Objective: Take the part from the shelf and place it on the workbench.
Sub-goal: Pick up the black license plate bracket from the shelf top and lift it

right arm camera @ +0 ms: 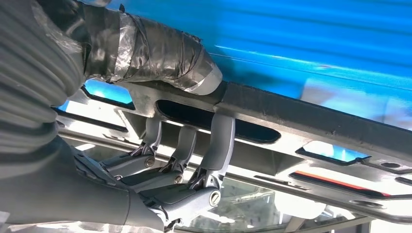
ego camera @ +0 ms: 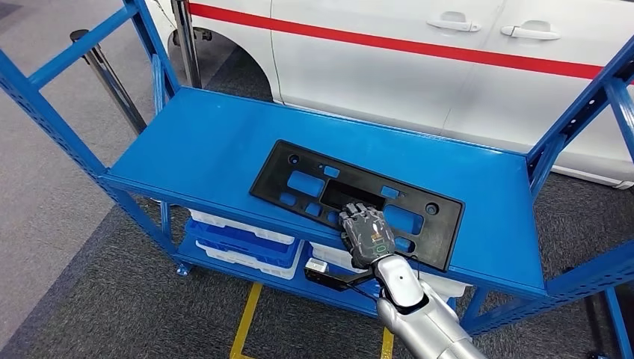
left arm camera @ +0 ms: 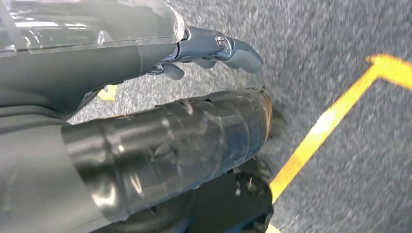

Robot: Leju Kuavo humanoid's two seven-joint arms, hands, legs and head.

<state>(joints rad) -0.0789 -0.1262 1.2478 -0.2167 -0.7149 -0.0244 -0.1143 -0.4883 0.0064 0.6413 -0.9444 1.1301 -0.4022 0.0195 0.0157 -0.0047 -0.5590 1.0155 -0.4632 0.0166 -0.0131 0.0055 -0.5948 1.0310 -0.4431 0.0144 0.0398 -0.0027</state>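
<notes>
Here the right hand lies on the near edge of the black part, a flat panel with cut-out openings that is tilted, its near edge lifted off the top board of the blue shelf. In the right wrist view the thumb is under the part while the fingers hook down into its recess from above, so the hand grips the panel's bar between them. Beyond the hand, the far side of the part points toward a white car. Below the hand, white and blue bins sit on the lower shelf board. The left hand hangs over grey floor with a yellow line, fingers slightly curled and apart, holding nothing.
</notes>
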